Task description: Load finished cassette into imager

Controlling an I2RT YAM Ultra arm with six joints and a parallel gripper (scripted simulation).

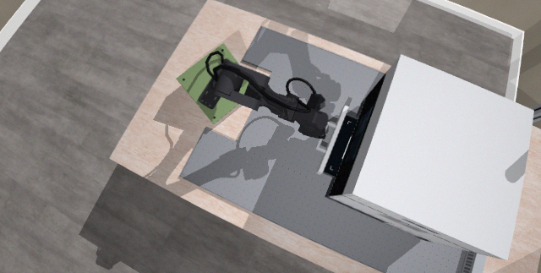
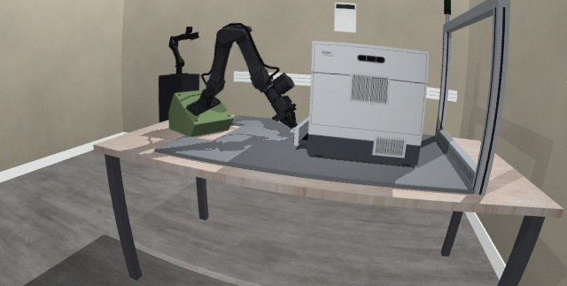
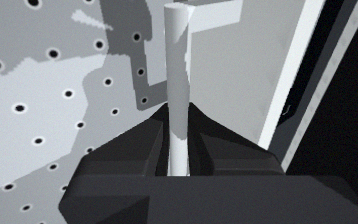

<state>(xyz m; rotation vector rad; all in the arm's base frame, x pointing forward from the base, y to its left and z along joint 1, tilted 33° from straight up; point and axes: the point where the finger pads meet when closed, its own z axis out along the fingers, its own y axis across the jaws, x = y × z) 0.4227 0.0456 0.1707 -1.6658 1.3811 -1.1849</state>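
The gel imager IM (image 1: 439,150) (image 2: 368,100) is a big white box on the right of the grey mat. Its drawer stands out only by a narrow dark strip of glass (image 1: 343,139), with white corner marks showing. The drawer's white front panel (image 1: 334,142) (image 2: 302,128) (image 3: 290,75) faces the arm. My gripper (image 1: 325,131) (image 2: 292,123) (image 3: 178,111) is shut on the panel's white handle bar (image 3: 176,75). The cassette FINISHED does not show in any view; most of the glass is hidden under the imager's housing.
The arm's green base (image 1: 192,80) (image 2: 195,115) stands at the table's left. The grey perforated mat (image 1: 287,197) (image 2: 266,153) covers the wooden table (image 1: 144,138). An upright grey frame (image 2: 492,100) stands at the table's right edge, beside the imager.
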